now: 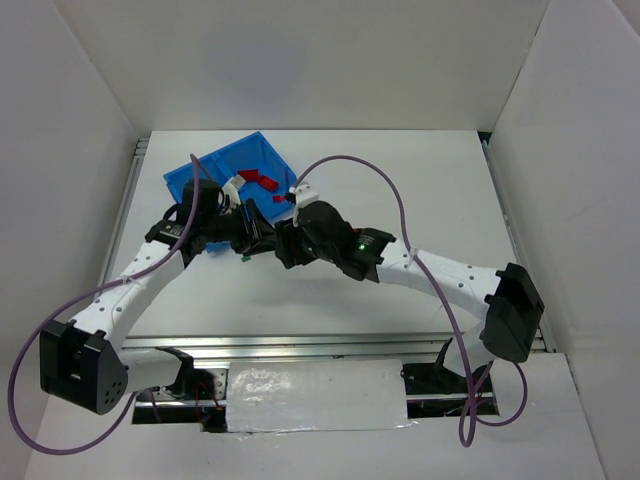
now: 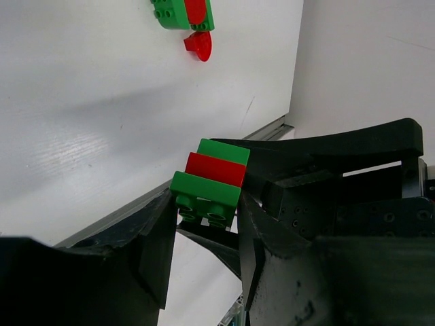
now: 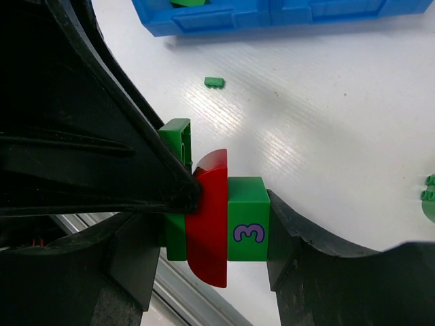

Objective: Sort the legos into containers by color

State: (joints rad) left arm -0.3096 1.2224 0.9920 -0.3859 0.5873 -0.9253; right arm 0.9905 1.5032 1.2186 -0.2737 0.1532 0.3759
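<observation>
A stack of joined legos, green, rounded red, green marked "3" (image 3: 224,227), hangs above the table just in front of the blue bin (image 1: 212,168). My right gripper (image 3: 217,244) is shut on the stack's two green ends. My left gripper (image 2: 206,217) pinches the stack's end green brick (image 2: 204,193) at its fingertips, and one of its fingers (image 3: 102,136) presses the red piece. In the top view the two grippers, left (image 1: 245,235) and right (image 1: 285,240), meet nose to nose. Red legos (image 1: 262,180) lie in the bin's right compartment.
A green-red pair (image 2: 183,12) and a loose red rounded piece (image 2: 198,46) lie on the table. A small green piece (image 3: 214,82) lies before the bin's wall (image 3: 224,17), and more green shows at the right edge (image 3: 429,197). White walls enclose the table.
</observation>
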